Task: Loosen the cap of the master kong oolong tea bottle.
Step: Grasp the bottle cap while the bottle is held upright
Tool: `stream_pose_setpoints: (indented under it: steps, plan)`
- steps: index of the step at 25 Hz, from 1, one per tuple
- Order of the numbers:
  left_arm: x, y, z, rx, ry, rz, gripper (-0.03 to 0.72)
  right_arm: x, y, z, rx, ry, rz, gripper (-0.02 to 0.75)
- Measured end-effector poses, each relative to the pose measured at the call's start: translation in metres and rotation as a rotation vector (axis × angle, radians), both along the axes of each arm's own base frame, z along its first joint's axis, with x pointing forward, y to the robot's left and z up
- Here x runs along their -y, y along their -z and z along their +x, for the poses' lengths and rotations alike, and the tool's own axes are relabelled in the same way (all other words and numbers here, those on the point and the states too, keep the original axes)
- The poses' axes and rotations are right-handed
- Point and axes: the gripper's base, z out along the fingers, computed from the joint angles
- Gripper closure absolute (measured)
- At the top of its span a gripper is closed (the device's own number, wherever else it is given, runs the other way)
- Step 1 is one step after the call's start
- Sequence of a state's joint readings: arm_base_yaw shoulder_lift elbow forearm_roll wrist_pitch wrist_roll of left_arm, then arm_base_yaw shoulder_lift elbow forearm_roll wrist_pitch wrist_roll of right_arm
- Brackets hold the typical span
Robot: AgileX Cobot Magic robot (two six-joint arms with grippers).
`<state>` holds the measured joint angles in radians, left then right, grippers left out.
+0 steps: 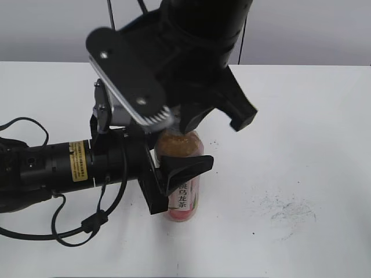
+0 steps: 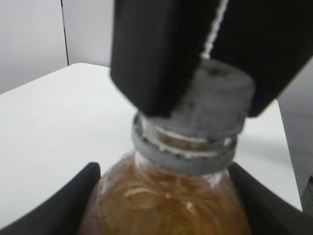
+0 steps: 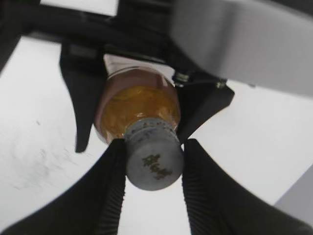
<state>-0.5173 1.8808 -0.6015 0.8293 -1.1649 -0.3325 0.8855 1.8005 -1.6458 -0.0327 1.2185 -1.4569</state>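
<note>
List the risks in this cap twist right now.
The right gripper pinches only the sides of the small cap, so its pads may slip. The left gripper holds the bottle at its soft shoulder, so the bottle may turn or squeeze tea out once the cap loosens.

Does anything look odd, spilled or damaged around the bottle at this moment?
No spill shows. The cap looks tilted and lifted off its ring, with thread exposed, between the right claw fingers. Dark scuff marks smear the table right of the bottle, which the left claw holds.
</note>
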Motion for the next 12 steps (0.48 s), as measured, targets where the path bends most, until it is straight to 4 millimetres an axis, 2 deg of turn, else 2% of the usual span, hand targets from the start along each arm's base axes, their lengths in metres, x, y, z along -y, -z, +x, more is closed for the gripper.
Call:
stream_pose_setpoints:
  steps: [2, 5, 8, 12]
  plan:
    - [0.0, 0.0, 0.0, 0.001, 0.0, 0.0, 0.24, 0.0001, -0.0004, -0.0001, 0.067, -0.316, -0.065, 0.474]
    - [0.0, 0.0, 0.0002, 0.0, -0.002, -0.001, 0.24, -0.0002, -0.0005, 0.0, 0.142, -0.67, -0.137, 0.474]
    - [-0.0001, -0.0001, 0.0003, -0.001, -0.004, -0.001, 0.24, -0.0007, -0.0024, 0.0004, 0.189, -0.849, -0.171, 0.474]
    - [-0.0001, -0.0002, 0.0003, -0.002, -0.003, -0.002, 0.24, -0.0019, -0.0037, 0.001, 0.21, -0.955, -0.19, 0.474]
